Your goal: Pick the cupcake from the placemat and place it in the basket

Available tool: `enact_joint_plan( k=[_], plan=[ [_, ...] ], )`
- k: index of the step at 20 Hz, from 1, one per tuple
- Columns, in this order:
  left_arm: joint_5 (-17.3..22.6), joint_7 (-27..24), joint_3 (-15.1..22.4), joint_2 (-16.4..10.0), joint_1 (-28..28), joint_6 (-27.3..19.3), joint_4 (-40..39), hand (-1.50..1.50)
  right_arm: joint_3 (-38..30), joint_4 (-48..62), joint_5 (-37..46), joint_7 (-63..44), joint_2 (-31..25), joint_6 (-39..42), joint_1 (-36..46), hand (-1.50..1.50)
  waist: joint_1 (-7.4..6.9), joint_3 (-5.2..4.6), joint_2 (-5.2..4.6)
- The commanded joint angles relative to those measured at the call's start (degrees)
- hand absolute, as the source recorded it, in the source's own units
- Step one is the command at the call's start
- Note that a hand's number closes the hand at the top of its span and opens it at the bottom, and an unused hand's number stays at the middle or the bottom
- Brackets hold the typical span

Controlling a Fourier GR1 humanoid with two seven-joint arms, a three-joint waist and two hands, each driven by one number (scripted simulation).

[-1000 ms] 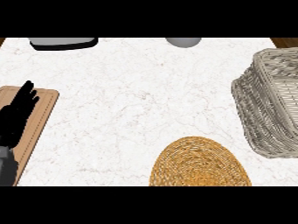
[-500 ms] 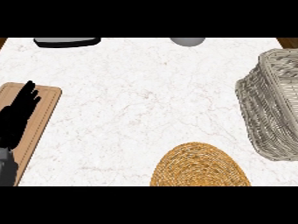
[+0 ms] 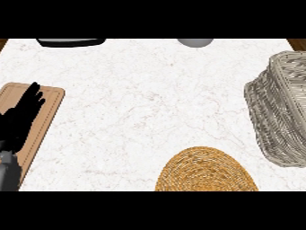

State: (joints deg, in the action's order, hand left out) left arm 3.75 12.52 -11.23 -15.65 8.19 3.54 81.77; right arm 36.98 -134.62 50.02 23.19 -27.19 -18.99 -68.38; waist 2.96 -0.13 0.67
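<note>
Nearest, at the view's left edge, the left hand [image 3: 15, 122] rests with fingers straight and spread, holding nothing, over a wooden cutting board [image 3: 52, 101]. Only this 1 hand shows; the right hand is out of view.

To the hand's right and slightly nearer lies the woven placemat [image 3: 205, 173], its near part cut off by the lower edge. No cupcake shows on the visible part, so it sits either on the hidden part or outside the view. Further right stands the wicker basket [image 3: 291, 112], cut off at the right.

A cupcake should be light, soft and crumbly, its frosting easily smeared; better to take it low, round the wrapper.

Far beyond the hand, a black object [image 3: 70, 42] and a grey one [image 3: 195, 42] are cropped beyond recognition.
</note>
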Motion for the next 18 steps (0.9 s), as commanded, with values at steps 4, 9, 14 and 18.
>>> enact_joint_plan(
  k=[4, 9, 14, 18],
  plan=[
    [-0.1, 1.4, 1.1, 0.2, 2.6, 0.4, 0.1, 0.0, -0.6, -20.0, -3.8, -1.0, -2.8, -3.6, -5.8, 1.5, -1.34, -0.04, -0.75],
    [-1.0, -0.9, 1.5, 0.6, 1.1, 0.2, 0.4, 0.0, -0.7, -22.4, -4.2, -2.6, -1.9, -7.0, -5.9, 1.5, -2.6, -0.18, -1.17],
    [-0.5, 0.5, 1.9, 0.7, 1.9, 0.7, 1.0, 0.0, -3.0, -22.6, -3.1, -7.1, 1.1, -9.8, -3.2, 1.5, -3.91, -0.2, -1.65],
    [-1.5, 1.5, 2.8, 1.4, 4.4, -0.7, 1.0, 0.0, -10.0, -21.3, -3.9, -12.1, 2.7, -11.4, 0.9, 1.5, -4.43, -0.17, -2.19]
  ],
)
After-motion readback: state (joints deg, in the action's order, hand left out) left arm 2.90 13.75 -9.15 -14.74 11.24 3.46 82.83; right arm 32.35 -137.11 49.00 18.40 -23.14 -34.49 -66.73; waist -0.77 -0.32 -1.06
